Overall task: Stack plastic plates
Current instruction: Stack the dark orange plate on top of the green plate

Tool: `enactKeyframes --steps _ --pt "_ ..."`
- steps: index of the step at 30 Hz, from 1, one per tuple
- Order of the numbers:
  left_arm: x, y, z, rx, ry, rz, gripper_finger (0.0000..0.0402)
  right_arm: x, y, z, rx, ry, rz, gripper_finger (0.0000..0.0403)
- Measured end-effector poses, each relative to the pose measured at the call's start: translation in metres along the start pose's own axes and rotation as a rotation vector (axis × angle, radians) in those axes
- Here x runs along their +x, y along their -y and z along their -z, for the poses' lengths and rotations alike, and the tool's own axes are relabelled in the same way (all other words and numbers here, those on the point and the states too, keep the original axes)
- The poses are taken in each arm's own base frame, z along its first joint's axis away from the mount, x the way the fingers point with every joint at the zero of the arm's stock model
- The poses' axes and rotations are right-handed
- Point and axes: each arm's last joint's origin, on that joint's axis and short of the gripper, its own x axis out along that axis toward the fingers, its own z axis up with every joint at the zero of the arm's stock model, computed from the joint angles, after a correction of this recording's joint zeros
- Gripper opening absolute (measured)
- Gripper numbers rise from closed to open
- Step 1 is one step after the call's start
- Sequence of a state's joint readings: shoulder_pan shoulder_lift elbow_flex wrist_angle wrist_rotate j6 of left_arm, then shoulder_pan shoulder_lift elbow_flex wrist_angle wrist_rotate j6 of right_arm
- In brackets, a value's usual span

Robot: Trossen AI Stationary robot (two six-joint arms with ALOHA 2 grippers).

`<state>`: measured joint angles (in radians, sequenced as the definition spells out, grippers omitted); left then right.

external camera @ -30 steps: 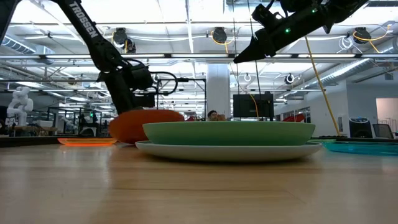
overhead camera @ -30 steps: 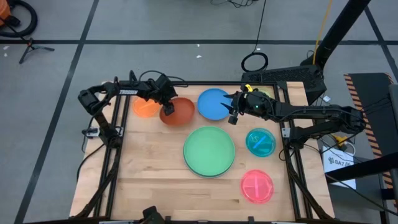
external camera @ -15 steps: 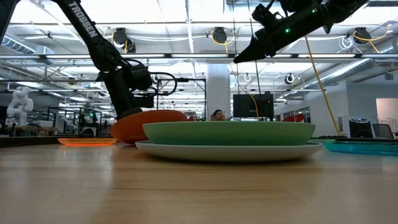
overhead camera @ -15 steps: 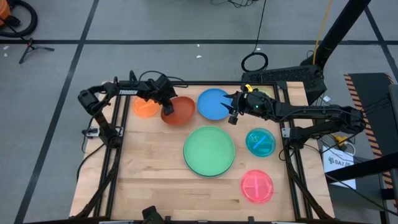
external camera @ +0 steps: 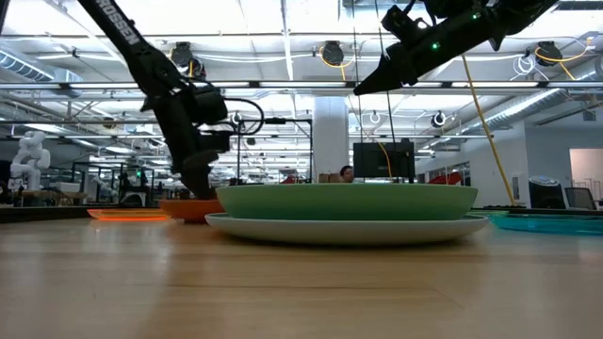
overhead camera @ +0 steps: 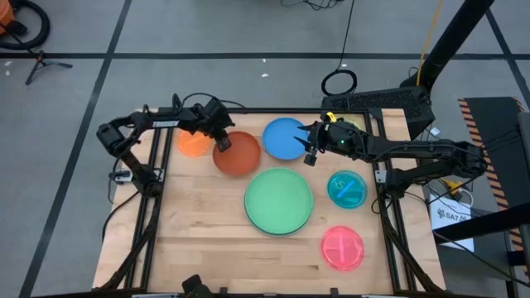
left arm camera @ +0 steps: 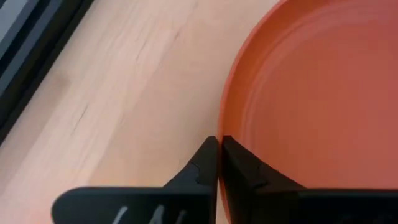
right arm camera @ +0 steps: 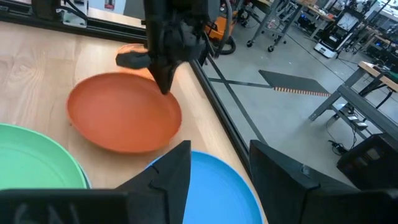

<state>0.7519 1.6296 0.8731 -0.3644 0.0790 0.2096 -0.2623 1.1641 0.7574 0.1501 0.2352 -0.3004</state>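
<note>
Left claw (overhead camera: 222, 144) closed on the rim of the rust-red plate (overhead camera: 238, 154), at the plate's side toward the desk's (overhead camera: 199, 223) left edge; plate lies flat near the far edge, no long axis. Green plate (overhead camera: 278, 201) lies nearer mid-desk. Right claw (overhead camera: 310, 145) open, above blue plate (overhead camera: 284, 137).

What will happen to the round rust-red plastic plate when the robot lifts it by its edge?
The round rust-red plastic plate will probably hang stiff, not flop: it looks rigid. It is probably light, as it looks thin. The left tool is shut on just its rim, so the glossy plate might tilt or slip.
</note>
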Motion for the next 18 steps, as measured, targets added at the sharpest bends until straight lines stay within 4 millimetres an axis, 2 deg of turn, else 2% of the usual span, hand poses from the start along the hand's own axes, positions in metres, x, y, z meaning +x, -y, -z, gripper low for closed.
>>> enactKeyframes --steps 14,18 --pt "-0.076 0.005 0.002 -0.047 0.141 -0.045 0.0008 0.000 0.000 0.000 0.001 0.002 0.003 0.0155" --pt "-0.098 0.009 0.002 -0.099 0.234 0.027 0.0008 0.000 0.000 0.000 0.001 0.001 0.004 0.0155"
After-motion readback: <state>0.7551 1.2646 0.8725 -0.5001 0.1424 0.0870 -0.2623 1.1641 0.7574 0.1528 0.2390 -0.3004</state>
